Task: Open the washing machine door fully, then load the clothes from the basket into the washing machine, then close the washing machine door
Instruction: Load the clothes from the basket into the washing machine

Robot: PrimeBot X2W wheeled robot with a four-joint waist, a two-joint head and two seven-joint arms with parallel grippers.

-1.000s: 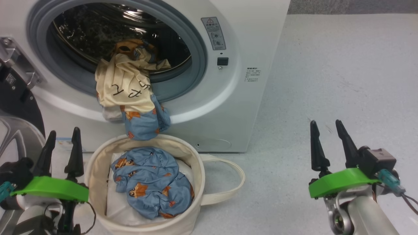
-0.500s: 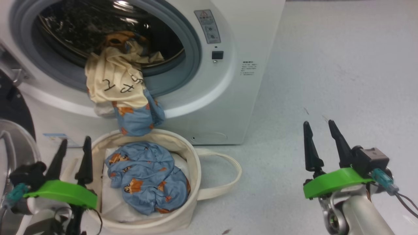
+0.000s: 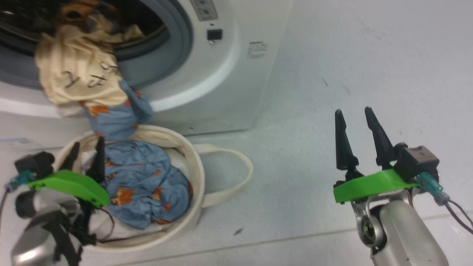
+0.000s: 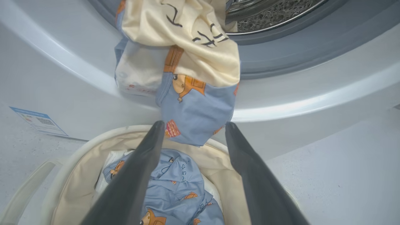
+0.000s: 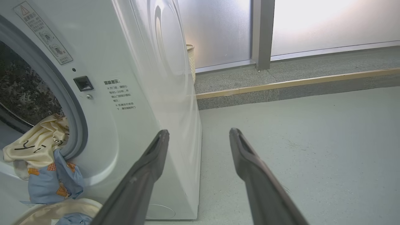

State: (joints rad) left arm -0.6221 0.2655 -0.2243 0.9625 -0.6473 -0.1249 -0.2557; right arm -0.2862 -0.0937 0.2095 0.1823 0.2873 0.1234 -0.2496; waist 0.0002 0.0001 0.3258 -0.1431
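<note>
Washing machine (image 3: 221, 85): white front-loader at top left of head view, drum mouth (image 3: 177, 48) uncovered, steel drum visible inside. Grey speckled floor (image 3: 332, 74) in front and to its right. Basket (image 3: 197, 173), cream canvas, sits on the floor just in front of the machine below the mouth, 1 looped handle (image 3: 240, 181) sticking out right. Cream garment (image 3: 77, 74) is draped over the mouth's lower lip, partly inside. Its blue-and-orange printed end hangs down to the basket's far rim, contact unclear. Light blue garment (image 3: 144, 181) with orange animal prints is bunched inside the basket on white padding cloth (image 3: 177, 149). Left end effector (image 3: 88, 142): fingers spread, nothing between them, over the basket's left side above the blue garment. Right end effector (image 3: 353, 110): spread wide, empty, over bare floor well right of the machine. Writing: black handwritten-style strokes on the cream garment, not legible. Warning sticker (image 5: 43, 32) with triangle symbol and 2 pictograms beside the mouth. Chinese print block (image 5: 120, 95) by the black latch slot (image 5: 83, 83), too small to read. Blue-edged sticker (image 4: 39, 121) with QR-type code left of the basket.
</note>
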